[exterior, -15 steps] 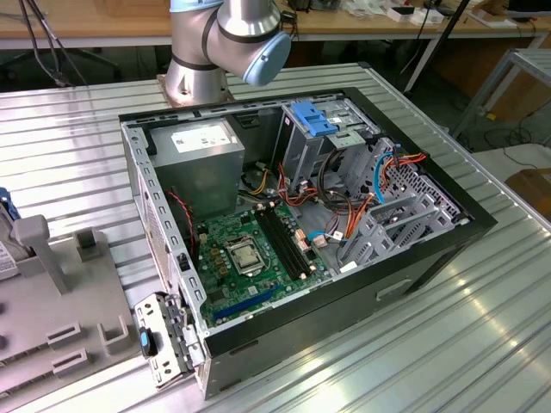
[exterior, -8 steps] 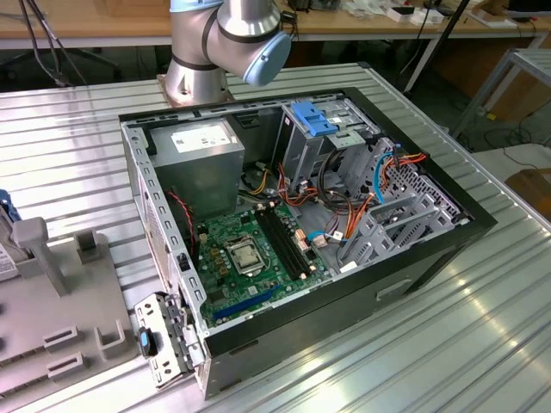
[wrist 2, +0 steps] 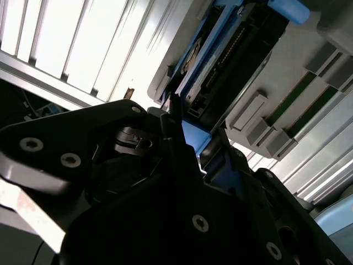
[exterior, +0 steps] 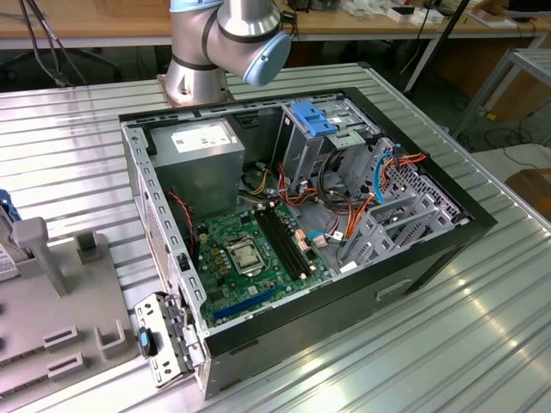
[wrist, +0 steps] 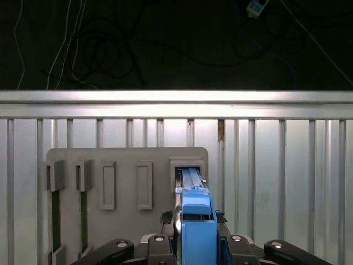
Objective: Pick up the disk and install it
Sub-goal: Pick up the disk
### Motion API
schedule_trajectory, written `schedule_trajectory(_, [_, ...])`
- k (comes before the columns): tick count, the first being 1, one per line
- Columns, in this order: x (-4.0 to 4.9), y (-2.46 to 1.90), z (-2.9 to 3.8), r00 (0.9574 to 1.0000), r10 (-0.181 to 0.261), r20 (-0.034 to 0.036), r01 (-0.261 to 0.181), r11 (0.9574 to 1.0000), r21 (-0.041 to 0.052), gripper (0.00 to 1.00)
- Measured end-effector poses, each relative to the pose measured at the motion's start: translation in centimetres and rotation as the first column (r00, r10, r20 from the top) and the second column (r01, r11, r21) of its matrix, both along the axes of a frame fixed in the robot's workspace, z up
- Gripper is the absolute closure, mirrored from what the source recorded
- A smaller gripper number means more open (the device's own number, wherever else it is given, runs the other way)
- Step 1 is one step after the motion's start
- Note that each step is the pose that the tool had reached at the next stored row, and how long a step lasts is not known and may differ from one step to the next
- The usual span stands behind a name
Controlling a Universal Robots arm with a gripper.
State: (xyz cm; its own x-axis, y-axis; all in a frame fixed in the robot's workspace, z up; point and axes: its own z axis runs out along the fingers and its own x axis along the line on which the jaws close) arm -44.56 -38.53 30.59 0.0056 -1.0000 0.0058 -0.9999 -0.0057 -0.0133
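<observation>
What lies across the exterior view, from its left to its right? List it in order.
grey slotted rack → green motherboard → metal cage with blue tab → grey drive bracket

The arm [exterior: 219,43] has thick silver-grey cylindrical joints, one closed by a pale blue round cap. In the first wrist view the gripper [wrist: 197,218] is matte black, its body studded with silver screw heads.
</observation>
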Motion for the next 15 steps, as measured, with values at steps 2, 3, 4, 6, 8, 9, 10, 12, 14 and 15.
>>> schedule_trajectory(2, [0.00, 0.00, 0.00, 1.0000, 0.009, 0.0000, -0.009, 1.0000, 0.0000, 0.63])
schedule_trajectory(3, [0.00, 0.00, 0.00, 0.9999, 0.012, 0.0001, -0.012, 0.9999, 0.0000, 0.63])
schedule_trajectory(4, [0.00, 0.00, 0.00, 0.9999, 0.013, 0.0000, -0.013, 0.9999, 0.0000, 0.63])
schedule_trajectory(6, [0.00, 0.00, 0.00, 0.9999, 0.013, 0.0001, -0.013, 0.9999, 0.0000, 0.63])
schedule_trajectory(8, [0.00, 0.00, 0.00, 0.9999, 0.013, 0.0000, -0.013, 0.9999, 0.0000, 0.63])
schedule_trajectory(9, [0.00, 0.00, 0.00, 0.9999, 0.013, 0.0000, -0.013, 0.9999, 0.0000, 0.63])
schedule_trajectory(10, [0.00, 0.00, 0.00, 0.9999, 0.013, 0.0002, -0.013, 0.9999, 0.0001, 0.63])
schedule_trajectory(12, [0.00, 0.00, 0.11, 0.9999, 0.013, 0.0001, -0.013, 0.9999, 0.0001, 0.63])
schedule_trajectory(14, [0.00, 0.00, 0.29, 0.9999, 0.013, 0.0000, -0.013, 0.9999, 0.0000, 0.63])
schedule_trajectory(15, [0.00, 0.00, 0.36, 0.9999, 0.013, 0.0001, -0.013, 0.9999, 0.0000, 0.63])
